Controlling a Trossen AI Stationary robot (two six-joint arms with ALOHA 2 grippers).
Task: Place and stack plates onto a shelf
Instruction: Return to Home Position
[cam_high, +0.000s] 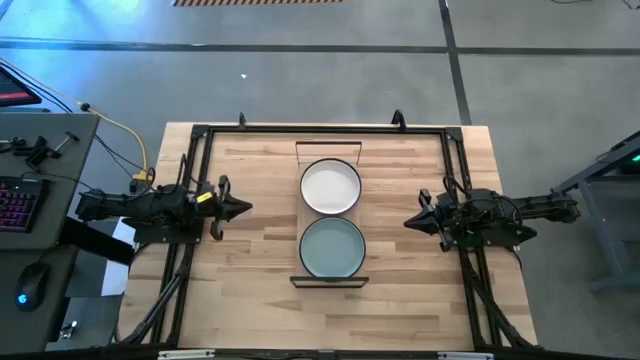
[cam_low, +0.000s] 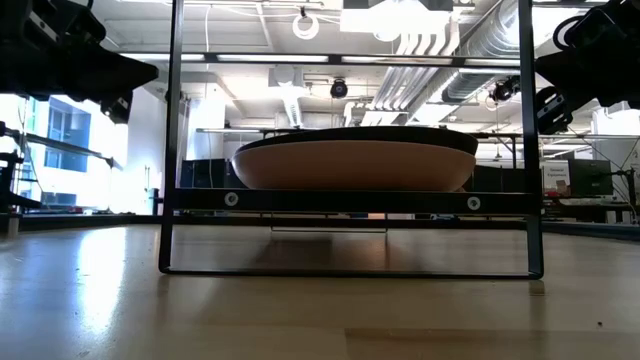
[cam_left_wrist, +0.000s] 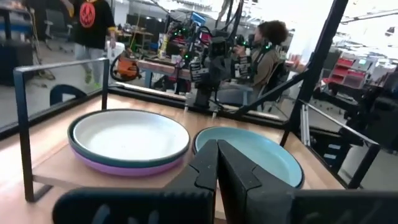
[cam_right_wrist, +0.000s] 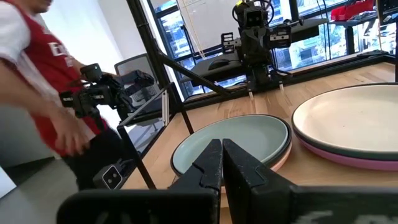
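The shelf (cam_high: 303, 217), a narrow light-wood board in a black wire frame, stands at the middle of the table. Two stacks of plates rest on it. The far stack has the cream-white plate (cam_high: 330, 187) on top; the left wrist view shows teal and purple rims under it (cam_left_wrist: 129, 142). The near stack has the pale green plate (cam_high: 332, 247) on top (cam_right_wrist: 231, 144); in the low view its side (cam_low: 355, 162) shows a pinkish plate below a black rim. My left gripper (cam_high: 243, 209) hovers shut to the left of the shelf. My right gripper (cam_high: 410, 221) hovers shut to its right.
A black metal frame (cam_high: 320, 130) runs around the tabletop, with rails along both sides. A desk with a keyboard (cam_high: 15, 200) and a mouse stands beyond the left edge. People show beyond the table: one seated (cam_left_wrist: 267, 50), one in a red and white shirt (cam_right_wrist: 31, 74).
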